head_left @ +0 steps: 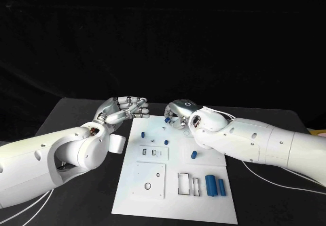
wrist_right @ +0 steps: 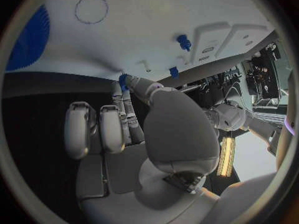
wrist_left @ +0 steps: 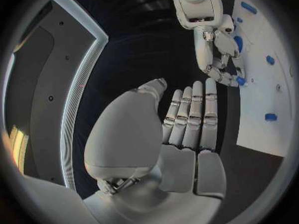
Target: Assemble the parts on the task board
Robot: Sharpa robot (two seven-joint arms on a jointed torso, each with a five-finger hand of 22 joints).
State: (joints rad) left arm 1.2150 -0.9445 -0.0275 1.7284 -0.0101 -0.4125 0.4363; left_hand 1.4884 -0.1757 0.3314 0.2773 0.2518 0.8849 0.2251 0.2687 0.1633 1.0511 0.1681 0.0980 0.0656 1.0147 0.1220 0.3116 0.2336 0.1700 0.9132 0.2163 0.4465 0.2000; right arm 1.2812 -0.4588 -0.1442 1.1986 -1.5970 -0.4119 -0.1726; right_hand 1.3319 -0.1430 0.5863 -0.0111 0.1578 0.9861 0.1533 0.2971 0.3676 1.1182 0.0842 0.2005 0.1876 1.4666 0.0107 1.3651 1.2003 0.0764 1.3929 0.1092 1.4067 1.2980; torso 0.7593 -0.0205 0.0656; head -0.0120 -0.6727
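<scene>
Black surface, black backdrop behind it. White board lies mid-surface, long side running near to far.

Left robot hand hovers just off the board's far-left corner — holds nothing, fingers straight and side by side in the left wrist view, thumb apart.

Right robot hand sits over the board's far edge, fingers curled down, pinching a small blue part at the fingertips; same part shows at the fingertips in the right wrist view.

On the board:
- two blue cylinders lying side by side, near right, beside two narrow rectangular slots
- blue piece on the raised plate mid-right
- small blue piece far left, another just right of it
- raised plate with an oval hole, near left

Thin white cables trail over the surface on the right.
</scene>
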